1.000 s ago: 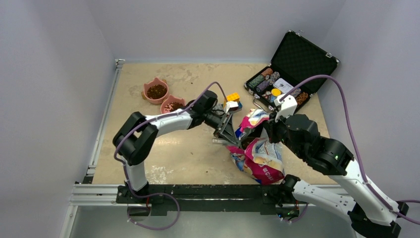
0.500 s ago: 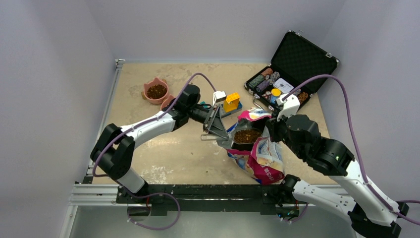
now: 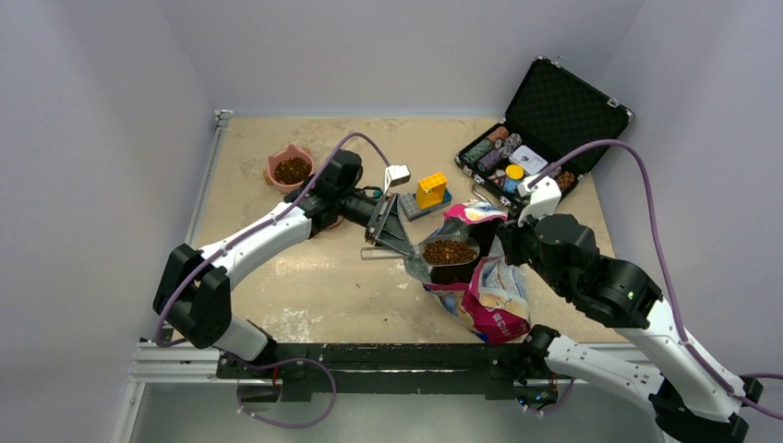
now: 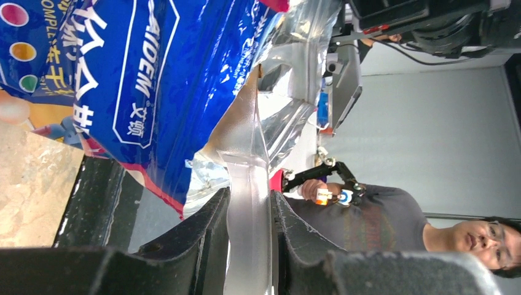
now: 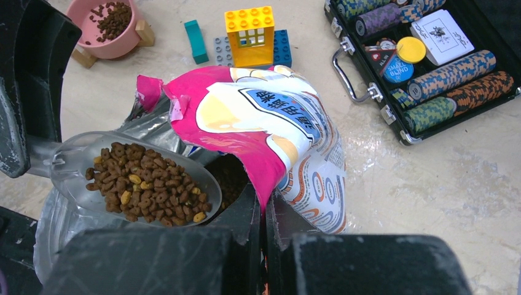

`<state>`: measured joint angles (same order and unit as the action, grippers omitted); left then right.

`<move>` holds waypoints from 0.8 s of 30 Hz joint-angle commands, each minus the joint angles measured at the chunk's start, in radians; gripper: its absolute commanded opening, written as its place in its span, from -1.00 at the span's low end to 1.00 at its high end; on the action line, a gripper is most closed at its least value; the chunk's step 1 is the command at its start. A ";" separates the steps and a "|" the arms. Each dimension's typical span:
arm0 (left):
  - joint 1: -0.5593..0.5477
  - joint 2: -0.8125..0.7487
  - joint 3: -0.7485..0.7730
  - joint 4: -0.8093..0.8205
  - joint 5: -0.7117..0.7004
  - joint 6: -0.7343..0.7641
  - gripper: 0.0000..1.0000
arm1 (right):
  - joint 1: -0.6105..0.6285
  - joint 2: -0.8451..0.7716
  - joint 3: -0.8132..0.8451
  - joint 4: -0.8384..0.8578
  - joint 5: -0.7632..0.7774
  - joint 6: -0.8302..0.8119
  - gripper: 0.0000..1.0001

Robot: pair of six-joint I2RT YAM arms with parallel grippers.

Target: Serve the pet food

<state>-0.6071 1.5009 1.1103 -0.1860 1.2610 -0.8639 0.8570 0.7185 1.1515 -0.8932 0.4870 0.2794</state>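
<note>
Top camera overhead, looking down; both wrist cameras close, sharing bag [image 5: 270, 123].

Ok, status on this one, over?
Left gripper jaws shut on scoop, loaded with kibble, at bag mouth. Right gripper jaws shut on bag edge. Toy bricks near path to pink bowl.

Brown kibble [image 5: 144, 187] heaped in seemingly clear scoop [image 5: 69, 161]

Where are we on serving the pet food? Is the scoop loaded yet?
Done: the pink bowl holds some kibble, and the bag is open, its rim pinched by the right pincer. In hand: the left pincer grips a clear scoop heaped with kibble, hovering at the bag mouth. Left: carry it to a bowl and tip it out.
</note>
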 commanded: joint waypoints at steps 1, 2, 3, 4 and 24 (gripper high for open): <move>0.009 -0.054 -0.029 0.275 0.049 -0.263 -1.00 | -0.003 -0.027 0.010 0.051 0.025 0.000 -1.00; 0.009 -0.051 -0.042 0.337 0.052 -0.326 -1.00 | -0.002 -0.029 0.006 0.053 0.024 0.001 -1.00; 0.009 -0.050 -0.053 0.406 0.054 -0.382 -1.00 | -0.003 -0.028 0.003 0.057 0.023 0.001 -1.00; 0.011 -0.052 -0.060 0.451 0.056 -0.422 -1.00 | -0.003 -0.029 0.000 0.059 0.024 0.001 -1.00; 0.139 -0.264 -0.087 0.284 0.039 -0.444 -1.00 | -0.004 0.023 0.006 0.051 0.081 0.055 -1.00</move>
<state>-0.5079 1.2911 1.0470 0.0376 1.2976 -1.2308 0.8570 0.7357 1.1427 -0.8875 0.5198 0.3172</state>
